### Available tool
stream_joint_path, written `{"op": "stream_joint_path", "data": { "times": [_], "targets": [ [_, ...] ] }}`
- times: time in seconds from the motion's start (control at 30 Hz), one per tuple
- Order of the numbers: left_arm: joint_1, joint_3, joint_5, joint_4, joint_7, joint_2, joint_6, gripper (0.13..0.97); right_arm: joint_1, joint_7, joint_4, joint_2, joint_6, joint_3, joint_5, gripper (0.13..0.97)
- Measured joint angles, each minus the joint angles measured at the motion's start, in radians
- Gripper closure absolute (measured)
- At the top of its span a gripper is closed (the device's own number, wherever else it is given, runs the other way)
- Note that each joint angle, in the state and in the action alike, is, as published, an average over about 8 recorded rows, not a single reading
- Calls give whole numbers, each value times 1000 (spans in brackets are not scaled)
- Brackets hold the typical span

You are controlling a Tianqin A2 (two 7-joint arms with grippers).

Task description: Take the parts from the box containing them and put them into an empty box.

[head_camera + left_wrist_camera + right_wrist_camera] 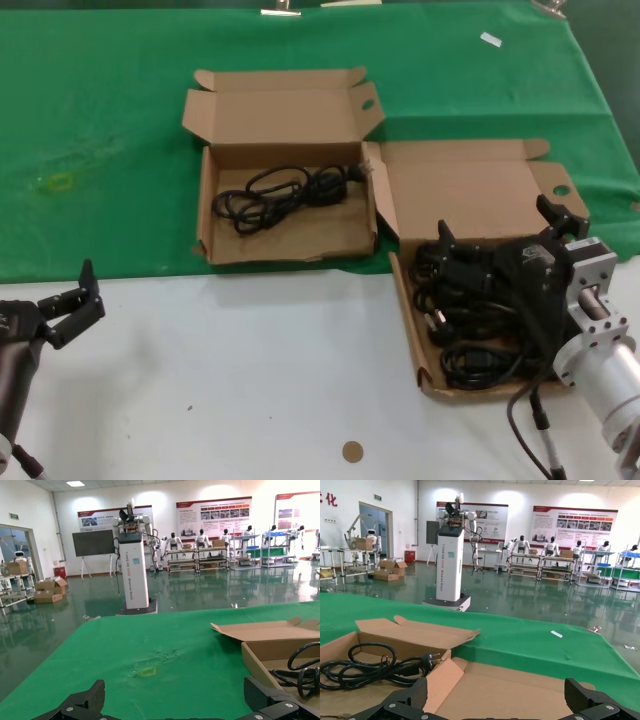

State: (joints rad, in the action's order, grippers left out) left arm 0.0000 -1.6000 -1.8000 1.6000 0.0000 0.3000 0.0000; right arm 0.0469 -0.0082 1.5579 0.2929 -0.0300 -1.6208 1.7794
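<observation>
Covering the far half of the table, a green cloth (110, 130) meets a bare white surface (250, 370) nearer the robot; the wrist views show a large hall beyond, with a glossy green floor, wall posters, shelving and a white robot pedestal (450, 565). On the cloth sits the squarely set box (285, 240) with its lid folded back, and one coiled cord (285, 192) lies in it, its long axis running across the box with the plug toward the right wall. Just beside it on the right, the skewed shallow box (420, 330) straddles the cloth's edge and holds the remaining cords (470, 310), a dark heap whose separate coils are hard to tell apart; its right side is hidden behind the right arm. The right gripper (500, 235) hangs over that heap with its fingers spread wide, holding nothing. The left gripper (75, 300) rests over the white surface at the near left, well apart from both boxes, jaws open and empty. A small brown disc (352, 451) lies on the white surface.
</observation>
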Motion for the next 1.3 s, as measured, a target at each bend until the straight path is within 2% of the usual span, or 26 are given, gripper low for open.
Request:
{"op": "stream_joint_path", "data": {
  "times": [1.3],
  "targets": [
    [0,0,0,0,0,0,0,132,0,0,0,0,0,0,0,129]
  ]
}}
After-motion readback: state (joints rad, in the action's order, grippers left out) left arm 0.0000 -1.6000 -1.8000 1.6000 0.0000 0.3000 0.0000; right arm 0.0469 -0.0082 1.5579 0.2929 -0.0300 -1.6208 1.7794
